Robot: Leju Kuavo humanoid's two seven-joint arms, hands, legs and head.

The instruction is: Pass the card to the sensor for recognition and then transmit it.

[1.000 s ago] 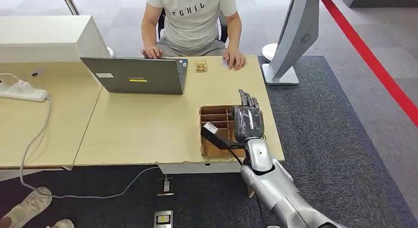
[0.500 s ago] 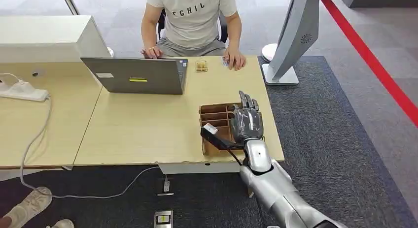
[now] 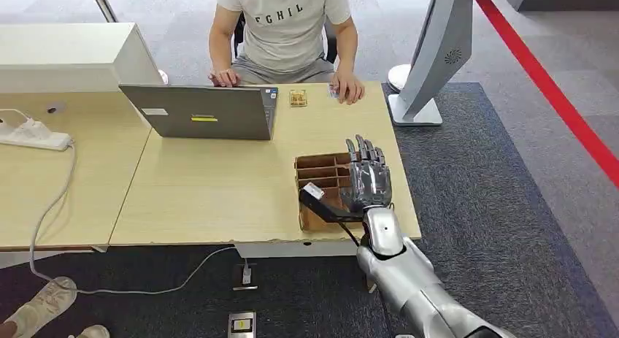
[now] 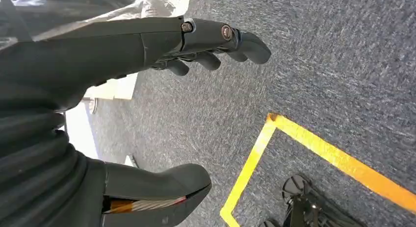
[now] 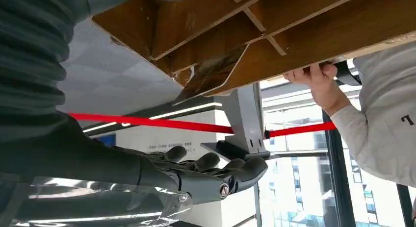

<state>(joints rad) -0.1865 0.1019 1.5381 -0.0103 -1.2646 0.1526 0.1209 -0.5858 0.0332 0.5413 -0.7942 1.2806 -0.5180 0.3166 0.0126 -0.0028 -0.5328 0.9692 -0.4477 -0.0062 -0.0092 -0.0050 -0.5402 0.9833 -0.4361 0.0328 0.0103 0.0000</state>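
My right hand (image 3: pixel 367 181) hovers flat over the wooden divided box (image 3: pixel 318 170) near the table's front right corner, fingers straight and apart, holding nothing. In the right wrist view the same hand (image 5: pixel 186 175) is spread beside the box (image 5: pixel 304 36), and a thin card-like plate (image 5: pixel 211 79) leans in one compartment. A small brown sensor block (image 3: pixel 298 97) lies at the far edge in front of a seated person, whose hand (image 3: pixel 349 90) rests on a small card (image 3: pixel 333 92). My left hand (image 4: pixel 98 55) hangs over the carpet, fingers loosely extended and empty.
An open grey laptop (image 3: pixel 201 112) stands on the far left of the wooden table (image 3: pixel 212 192). A grey kiosk stand (image 3: pixel 431 53) rises right of the table. A power strip (image 3: pixel 33 137) and cable lie on the left desk. Yellow floor tape (image 4: pixel 304 143) marks the carpet.
My right hand has opened wider over the box. The person and table things have stayed put.
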